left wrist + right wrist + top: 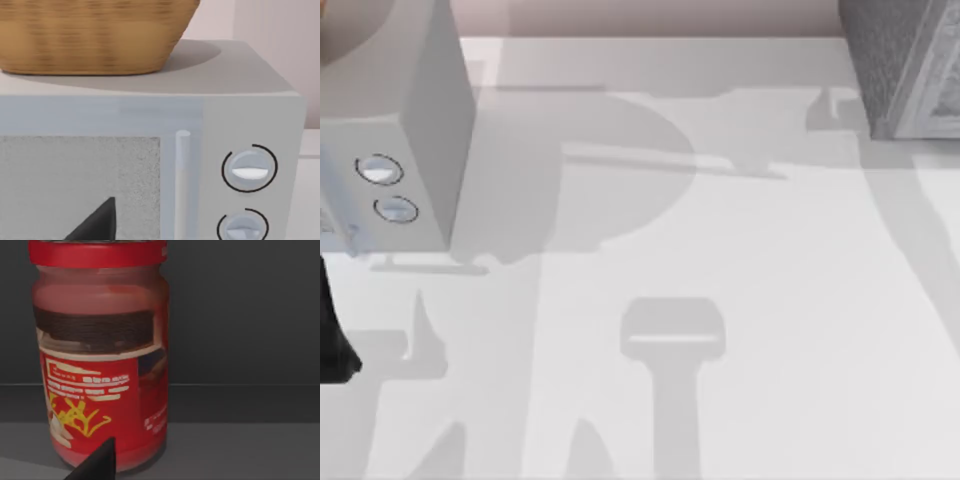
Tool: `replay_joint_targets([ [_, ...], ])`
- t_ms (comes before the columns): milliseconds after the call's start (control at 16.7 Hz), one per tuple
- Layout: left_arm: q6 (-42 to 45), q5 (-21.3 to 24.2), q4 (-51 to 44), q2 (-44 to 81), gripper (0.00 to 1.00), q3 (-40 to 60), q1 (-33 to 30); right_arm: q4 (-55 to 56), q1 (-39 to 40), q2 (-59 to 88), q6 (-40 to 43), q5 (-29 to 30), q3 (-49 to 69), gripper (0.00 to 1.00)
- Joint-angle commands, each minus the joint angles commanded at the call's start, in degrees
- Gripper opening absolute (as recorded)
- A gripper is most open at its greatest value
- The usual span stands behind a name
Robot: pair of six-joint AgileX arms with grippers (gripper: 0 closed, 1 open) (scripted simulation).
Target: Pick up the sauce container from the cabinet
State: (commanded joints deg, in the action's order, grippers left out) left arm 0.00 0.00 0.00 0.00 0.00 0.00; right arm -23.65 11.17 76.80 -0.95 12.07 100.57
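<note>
The sauce container [100, 360] stands upright and very close in the right wrist view. It is a glass jar with a red lid [97, 252] and a red label, on a grey shelf [240, 450] against a dark back wall. A dark part of my right gripper [97, 465] sits low in front of the jar's base. The cabinet [905, 70] is at the table's far right corner in the top view. A dark part of my left gripper [97, 222] hangs before the microwave door [80, 185].
A grey microwave [400, 130] with two round knobs [380, 170] stands at the table's far left. A woven basket [95, 35] sits on top of it. A dark piece of my left arm [332, 330] is at the left edge. The white table [770, 300] carries arm shadows.
</note>
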Motion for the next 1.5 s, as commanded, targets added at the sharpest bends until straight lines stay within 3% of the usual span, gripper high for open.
replay_joint_targets([
  [540,0.0,0.0,0.0,0.0,1.0,0.0,0.0,1.6,8.9,13.7,-0.4,9.5,11.4,1.0],
  [900,0.0,0.0,0.0,0.0,1.0,0.0,0.0,1.5,8.7,14.5,-0.4,9.4,12.2,1.0],
  [1500,0.0,0.0,0.0,0.0,1.0,0.0,0.0,-0.5,5.5,27.5,-0.3,6.3,27.4,1.0],
])
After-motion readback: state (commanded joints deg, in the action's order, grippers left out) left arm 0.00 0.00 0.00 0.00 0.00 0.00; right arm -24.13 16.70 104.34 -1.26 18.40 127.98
